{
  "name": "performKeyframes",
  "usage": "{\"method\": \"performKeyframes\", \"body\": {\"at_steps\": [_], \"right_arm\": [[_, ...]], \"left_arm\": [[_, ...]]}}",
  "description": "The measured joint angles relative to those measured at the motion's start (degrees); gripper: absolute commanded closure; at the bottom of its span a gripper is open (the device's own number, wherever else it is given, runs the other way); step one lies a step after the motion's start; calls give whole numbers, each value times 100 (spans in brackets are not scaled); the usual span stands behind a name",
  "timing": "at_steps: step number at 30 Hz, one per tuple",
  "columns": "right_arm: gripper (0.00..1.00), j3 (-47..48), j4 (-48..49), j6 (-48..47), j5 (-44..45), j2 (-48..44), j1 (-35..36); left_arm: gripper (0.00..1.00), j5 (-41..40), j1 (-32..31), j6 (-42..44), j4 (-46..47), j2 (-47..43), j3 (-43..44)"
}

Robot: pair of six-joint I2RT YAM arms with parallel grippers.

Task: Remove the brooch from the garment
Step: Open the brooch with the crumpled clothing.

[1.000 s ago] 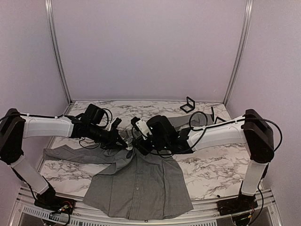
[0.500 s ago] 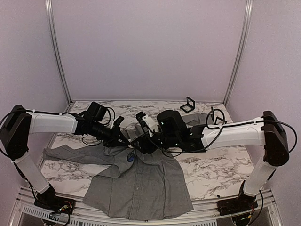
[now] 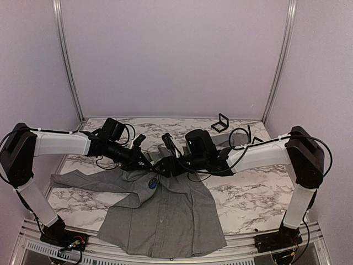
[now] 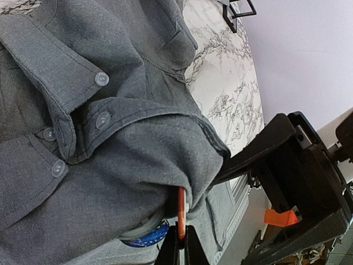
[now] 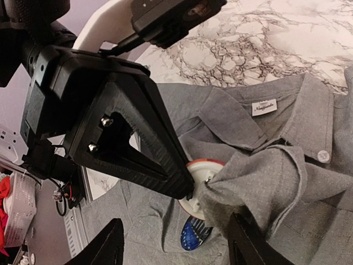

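Note:
The grey shirt lies front up on the marble table, collar toward the back. My left gripper is at its chest, shut on the edge of a round red-rimmed brooch. In the right wrist view this brooch shows its white back, and a bunched fold of shirt hangs from its pin. A blue oval badge sits on the shirt just below it and also shows in the top view. My right gripper is open and empty, close above the brooch and facing my left gripper.
The shirt's right sleeve stretches toward the left wall. A small black bracket stands at the back right, with another black piece near it. A metal rail runs along the near table edge.
My right gripper has pulled back a little to the right and turned. The blue badge, hidden a second ago, now shows in the top view. My left gripper has stayed at the shirt's chest.

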Motion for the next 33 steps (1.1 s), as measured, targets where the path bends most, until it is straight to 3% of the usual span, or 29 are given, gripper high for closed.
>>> {"method": "performKeyframes", "body": {"at_steps": [7, 17, 33], "right_arm": [[34, -142, 590, 581, -400, 197, -271], [43, -151, 957, 981, -619, 426, -402], [43, -87, 1346, 1373, -935, 605, -634]], "left_arm": [[100, 4, 0, -4, 7, -4, 0], [100, 22, 2, -129, 254, -155, -37], [100, 120, 26, -275, 634, -345, -254]]}}
